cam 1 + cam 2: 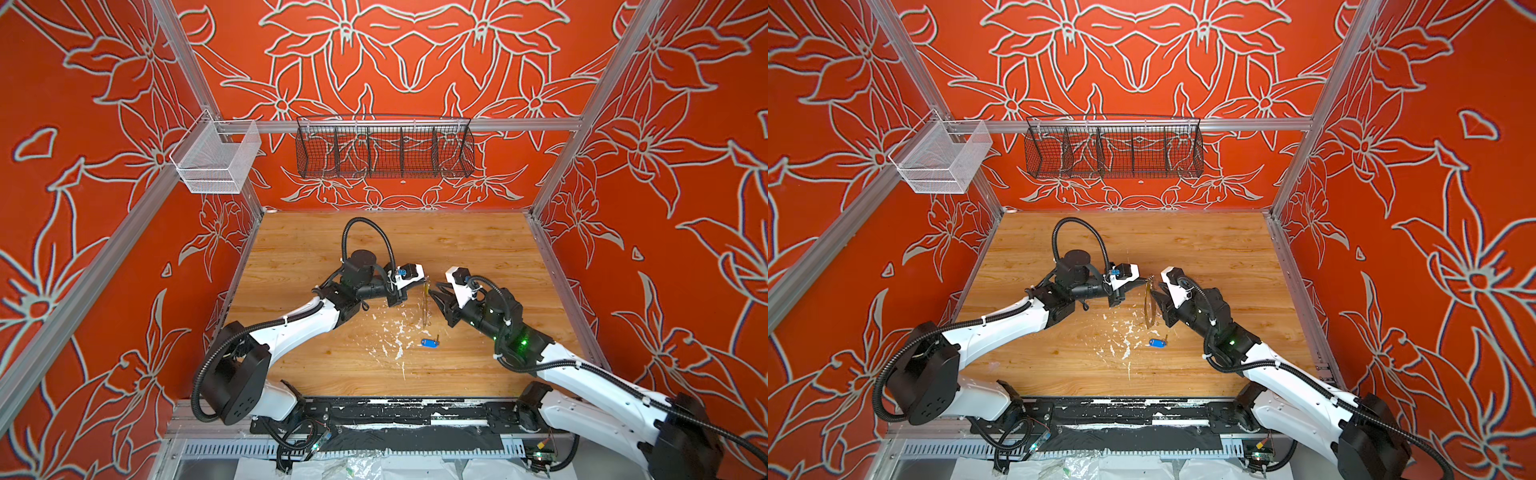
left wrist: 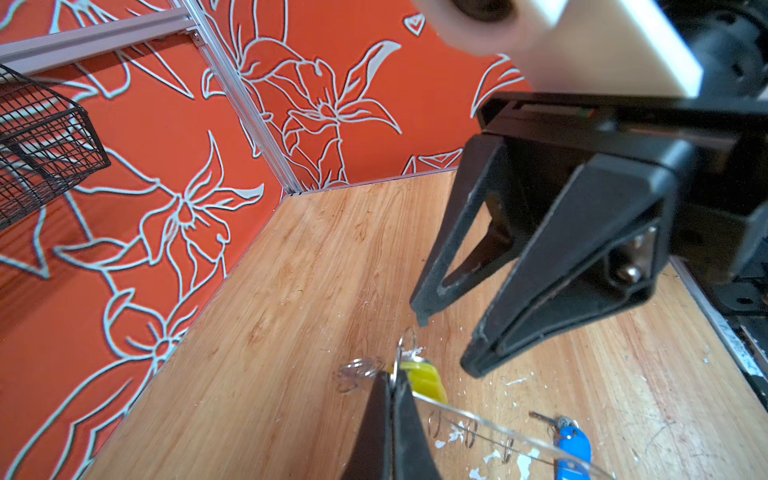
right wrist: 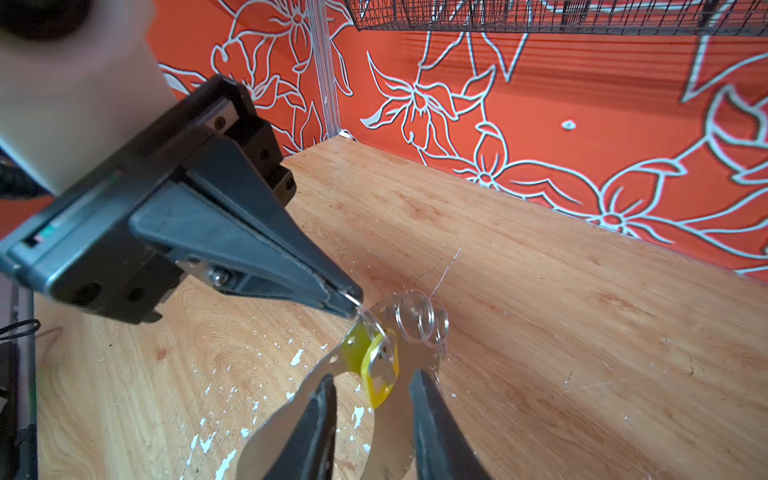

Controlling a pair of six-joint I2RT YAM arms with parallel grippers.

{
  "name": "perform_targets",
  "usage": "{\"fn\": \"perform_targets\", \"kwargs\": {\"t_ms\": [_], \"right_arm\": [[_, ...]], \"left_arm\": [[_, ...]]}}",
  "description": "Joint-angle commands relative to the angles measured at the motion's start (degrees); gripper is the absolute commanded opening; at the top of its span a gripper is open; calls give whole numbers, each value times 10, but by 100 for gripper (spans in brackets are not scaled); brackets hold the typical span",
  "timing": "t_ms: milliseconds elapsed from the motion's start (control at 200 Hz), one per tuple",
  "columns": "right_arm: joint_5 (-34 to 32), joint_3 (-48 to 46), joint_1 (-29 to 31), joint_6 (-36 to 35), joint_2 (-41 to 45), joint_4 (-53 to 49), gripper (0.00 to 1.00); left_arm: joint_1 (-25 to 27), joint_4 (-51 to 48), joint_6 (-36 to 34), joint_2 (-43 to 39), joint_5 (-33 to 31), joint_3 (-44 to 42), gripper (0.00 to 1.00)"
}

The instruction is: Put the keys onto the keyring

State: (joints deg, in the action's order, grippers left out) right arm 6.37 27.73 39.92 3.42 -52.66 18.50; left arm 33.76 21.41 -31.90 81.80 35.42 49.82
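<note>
The left gripper [image 3: 353, 305] is fully closed; its fingertips pinch the rim of the flat greyish ring-shaped plate with small metal wire loops, the keyring [image 3: 270, 432], at one of those loops. In both top views the keyring [image 1: 424, 307] stands on edge over the middle of the wooden table [image 1: 332, 249], with its upper end at the left gripper [image 1: 422, 284]. Whether its lower end touches the table cannot be determined. The small key with the yellow plastic tag [image 3: 376, 365] rests against the keyring face, just beside the left gripper's fingertips. Whether it is threaded onto a loop cannot be determined. The right gripper [image 3: 372, 376] faces the left gripper from the opposite side of the keyring. Its jaws stand moderately apart and hold nothing; in the right wrist view one finger lies on each side of the yellow tag, with no visible contact. In the left wrist view the right gripper [image 2: 446, 345] hangs just above the yellow tag [image 2: 424, 378], its two fingers spread. The small key with the blue oval plastic tag [image 1: 428, 342] lies flat on the table, near the keyring's lower end on the side toward the table's front edge, and clear of both grippers. White flecks [image 1: 399, 336] mark the table surface around it.
</note>
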Motion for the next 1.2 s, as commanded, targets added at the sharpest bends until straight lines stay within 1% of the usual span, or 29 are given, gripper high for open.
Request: {"fn": "perform_targets", "kwargs": {"t_ms": [0,180,305,445,606,741,871,1011,1076,1131,1196], "right_arm": [[16,-9,4,-12,6,17,33],[29,-15,5,-10,2,28,33],[12,-5,4,-5,1,18,36],[15,-3,4,-9,-4,26,38],[12,-1,5,-9,10,10,38],[5,-16,5,-6,46,11,51],[-36,-36,4,2,80,18,55],[-100,-36,4,10,101,-4,54],[-120,-33,3,12,95,-8,51],[-110,-29,3,4,81,-10,50],[-69,-22,3,-9,58,-9,50]], "left_arm": [[-3,0,8,2,0,24,0],[-3,-3,12,4,4,28,0],[-2,-6,7,3,14,29,0],[-3,-3,3,-1,32,24,0],[-2,-13,5,7,29,34,0],[-2,-26,10,16,23,45,0],[-3,-23,14,17,31,47,0],[-3,-26,18,14,33,50,0],[-4,-27,26,14,30,52,0],[-4,-29,36,14,29,55,0],[-4,-27,47,13,34,57,0]]}}
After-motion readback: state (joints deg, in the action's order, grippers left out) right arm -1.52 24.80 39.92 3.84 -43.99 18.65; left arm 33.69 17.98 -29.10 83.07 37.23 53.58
